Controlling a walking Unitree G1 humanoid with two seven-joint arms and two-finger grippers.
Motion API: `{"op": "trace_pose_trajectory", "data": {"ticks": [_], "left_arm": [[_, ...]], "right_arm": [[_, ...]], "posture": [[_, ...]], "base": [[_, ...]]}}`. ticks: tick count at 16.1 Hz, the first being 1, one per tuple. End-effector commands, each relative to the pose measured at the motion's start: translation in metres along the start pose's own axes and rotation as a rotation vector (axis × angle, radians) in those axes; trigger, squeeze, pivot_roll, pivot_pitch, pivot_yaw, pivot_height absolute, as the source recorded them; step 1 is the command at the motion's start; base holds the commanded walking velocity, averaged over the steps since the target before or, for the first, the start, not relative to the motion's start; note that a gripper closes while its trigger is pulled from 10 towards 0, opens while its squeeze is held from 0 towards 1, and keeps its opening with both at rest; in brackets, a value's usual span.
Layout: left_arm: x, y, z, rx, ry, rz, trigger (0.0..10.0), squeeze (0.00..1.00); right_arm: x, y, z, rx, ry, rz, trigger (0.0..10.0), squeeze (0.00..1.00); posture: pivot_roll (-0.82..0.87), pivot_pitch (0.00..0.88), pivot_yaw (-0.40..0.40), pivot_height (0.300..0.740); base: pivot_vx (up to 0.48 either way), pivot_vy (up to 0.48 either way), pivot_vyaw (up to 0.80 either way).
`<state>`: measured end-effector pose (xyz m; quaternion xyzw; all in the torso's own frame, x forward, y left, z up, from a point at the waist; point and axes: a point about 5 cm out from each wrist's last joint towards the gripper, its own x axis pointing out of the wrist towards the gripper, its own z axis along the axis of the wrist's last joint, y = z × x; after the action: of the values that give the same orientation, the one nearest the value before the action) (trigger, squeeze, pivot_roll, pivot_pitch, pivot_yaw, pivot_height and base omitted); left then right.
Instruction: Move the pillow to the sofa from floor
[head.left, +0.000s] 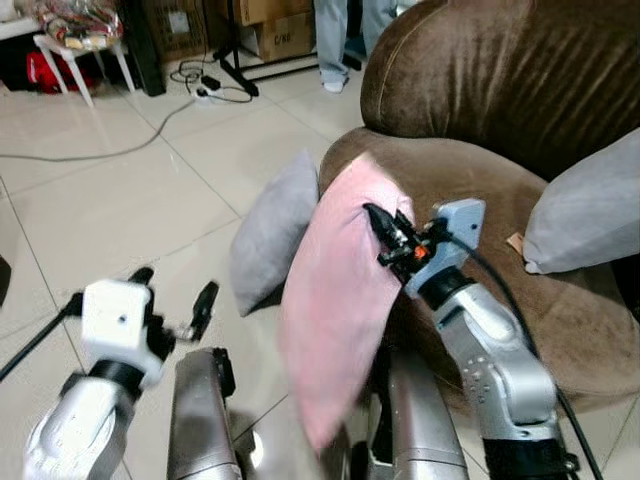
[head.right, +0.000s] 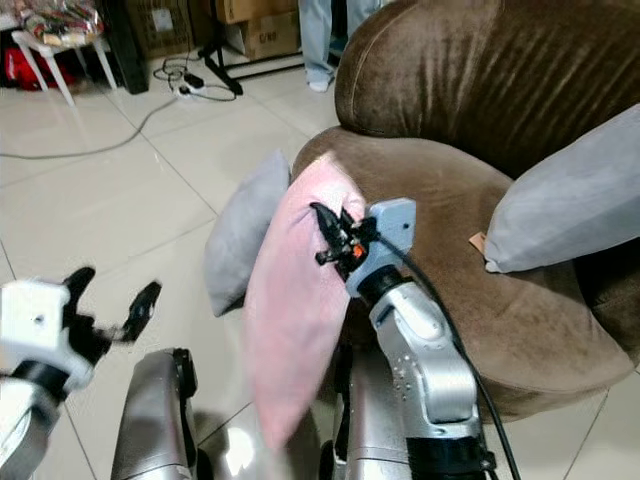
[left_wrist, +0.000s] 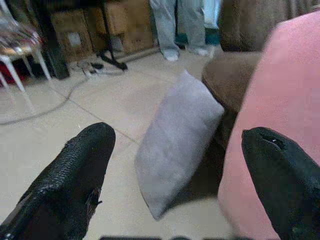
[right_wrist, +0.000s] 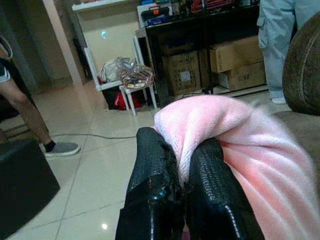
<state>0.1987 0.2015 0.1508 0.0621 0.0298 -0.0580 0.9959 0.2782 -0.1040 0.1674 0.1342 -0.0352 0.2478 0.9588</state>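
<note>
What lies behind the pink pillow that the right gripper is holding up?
Behind the soft pink pillow a grey cushion leans against the brown sofa on the floor; its lower right part is hidden.

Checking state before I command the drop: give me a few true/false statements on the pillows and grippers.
1. The right gripper is shut on the pink pillow. True.
2. The left gripper holds the grey pillow on the floor. False: it is open and empty.
3. The pink pillow lies flat on the sofa seat. False: it hangs beside the sofa's front.
4. Another grey pillow rests on the sofa. True.
</note>
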Motion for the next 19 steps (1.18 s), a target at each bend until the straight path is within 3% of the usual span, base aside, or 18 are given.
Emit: {"op": "trace_pose_trajectory", "data": {"ticks": [1, 3, 8, 19], "left_arm": [[0.007, -0.001, 0.004, 0.015, -0.021, 0.008, 10.0, 0.00], [0.014, 0.000, 0.014, 0.030, -0.056, 0.011, 10.0, 0.00], [0.026, 0.001, 0.015, 0.064, -0.069, 0.012, 10.0, 0.00], [0.033, 0.002, 0.014, 0.092, -0.057, 0.013, 10.0, 0.00]], "right_arm": [[-0.002, 0.003, 0.026, 0.041, -0.091, -0.017, 10.0, 0.00], [0.003, 0.002, 0.041, 0.074, -0.129, -0.056, 10.0, 0.00], [0.009, 0.000, 0.064, 0.087, -0.168, -0.110, 10.0, 0.00], [0.010, -0.007, 0.063, 0.121, -0.143, -0.206, 10.0, 0.00]], "posture": [[0.00, 0.000, -0.039, 0.459], [-0.01, 0.000, -0.027, 0.479], [-0.03, 0.000, -0.008, 0.524], [-0.04, 0.000, 0.013, 0.634]], "base": [[0.000, 0.000, 0.00], [0.000, 0.000, 0.00], [0.000, 0.000, 0.00], [0.000, 0.000, 0.00]]}}
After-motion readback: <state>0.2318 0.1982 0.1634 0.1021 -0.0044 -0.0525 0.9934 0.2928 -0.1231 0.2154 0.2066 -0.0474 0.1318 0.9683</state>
